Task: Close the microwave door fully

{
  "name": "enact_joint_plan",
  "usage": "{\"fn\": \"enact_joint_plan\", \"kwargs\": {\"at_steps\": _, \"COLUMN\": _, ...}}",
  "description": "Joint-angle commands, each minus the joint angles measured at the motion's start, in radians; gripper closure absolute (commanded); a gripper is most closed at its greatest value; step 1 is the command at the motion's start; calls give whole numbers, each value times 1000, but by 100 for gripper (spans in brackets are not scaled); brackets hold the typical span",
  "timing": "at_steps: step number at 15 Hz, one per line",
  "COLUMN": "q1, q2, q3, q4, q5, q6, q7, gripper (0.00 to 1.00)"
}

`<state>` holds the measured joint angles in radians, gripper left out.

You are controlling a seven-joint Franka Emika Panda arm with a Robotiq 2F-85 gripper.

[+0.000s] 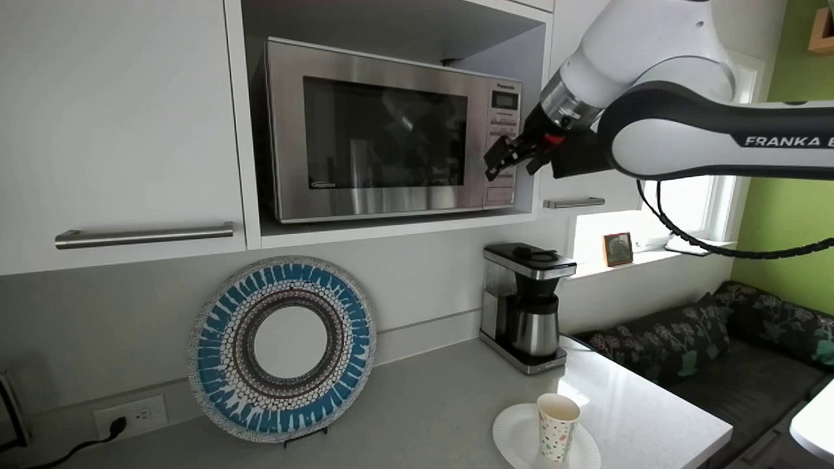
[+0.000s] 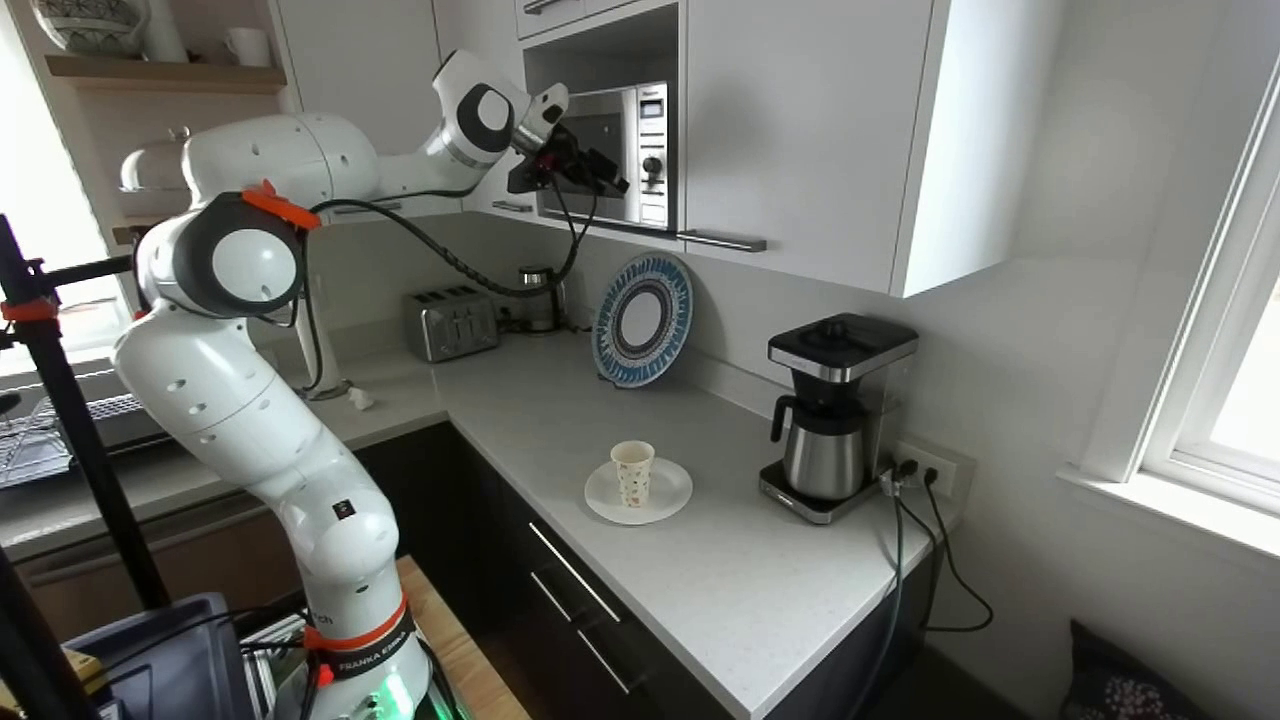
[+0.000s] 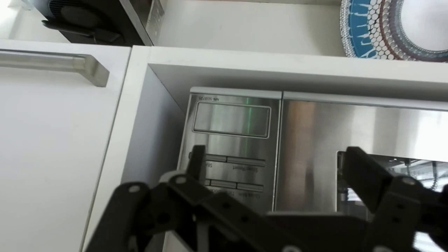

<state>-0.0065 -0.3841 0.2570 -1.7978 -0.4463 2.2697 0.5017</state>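
The microwave (image 1: 502, 117) stands in a white cabinet alcove. Its door (image 1: 384, 137), with a silver frame and dark glass, looks shut and level with the button panel; it also shows in an exterior view (image 2: 628, 115) and in the wrist view (image 3: 311, 136), where a thin seam parts it from the panel (image 3: 238, 144). My gripper (image 3: 276, 152) is open and empty. Its fingers show in front of the panel and the door's window edge. In both exterior views the gripper (image 1: 513, 161) (image 2: 605, 178) is in front of the microwave's panel side. I cannot tell whether it touches.
The alcove's white side wall and edge (image 3: 134, 115) lie close beside the panel. A cabinet handle (image 1: 573, 202) is to the right. Below are a coffee maker (image 1: 528, 306), a decorated round plate (image 1: 225, 345), and a paper cup (image 1: 557, 426) on a white plate (image 1: 511, 433).
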Motion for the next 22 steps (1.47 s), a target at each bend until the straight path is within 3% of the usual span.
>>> {"fn": "enact_joint_plan", "kwargs": {"at_steps": 1, "q1": 24, "q2": -76, "q3": -19, "q4": -28, "q5": 66, "q6": -59, "q7": -111, "gripper": 0}}
{"fn": "enact_joint_plan", "kwargs": {"at_steps": 7, "q1": 42, "q2": -207, "q3": -63, "q4": -72, "q5": 163, "q6": -159, "q7": -224, "gripper": 0}}
{"fn": "enact_joint_plan", "kwargs": {"at_steps": 16, "q1": 68, "q2": -381, "q3": -121, "q4": -153, "q5": 306, "q6": -162, "q7": -298, "gripper": 0}}
{"fn": "enact_joint_plan", "kwargs": {"at_steps": 22, "q1": 31, "q2": -389, "q3": -106, "q4": -142, "q5": 313, "q6": -156, "q7": -303, "gripper": 0}}
